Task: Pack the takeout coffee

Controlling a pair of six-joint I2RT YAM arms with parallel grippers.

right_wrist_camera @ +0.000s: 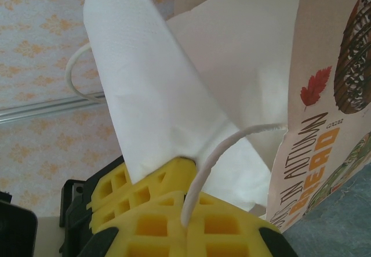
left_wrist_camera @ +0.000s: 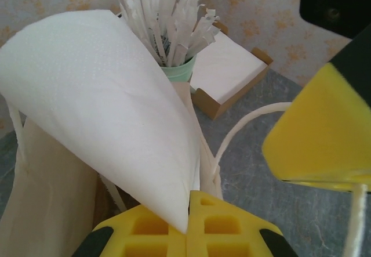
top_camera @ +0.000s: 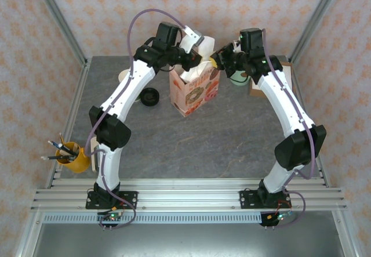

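Observation:
A low round black thing lies on the table left of the printed paper bag (top_camera: 194,89). My left gripper (top_camera: 197,47) hangs over the bag's open top, shut on a corner of a white napkin (left_wrist_camera: 98,94); its closed tips (left_wrist_camera: 188,216) pinch the napkin's point. My right gripper (top_camera: 215,60) sits at the bag's right upper edge, shut (right_wrist_camera: 186,225) on the bag's white cord handle (right_wrist_camera: 232,144). The napkin (right_wrist_camera: 151,83) droops against the bag (right_wrist_camera: 324,112).
A mint-green holder of wrapped straws (left_wrist_camera: 174,65) and a brown box of napkins (left_wrist_camera: 229,74) stand behind the bag at the right. A cream cup (top_camera: 124,76) peeks out behind the left arm. A yellow pot of pens (top_camera: 74,155) sits at the near left.

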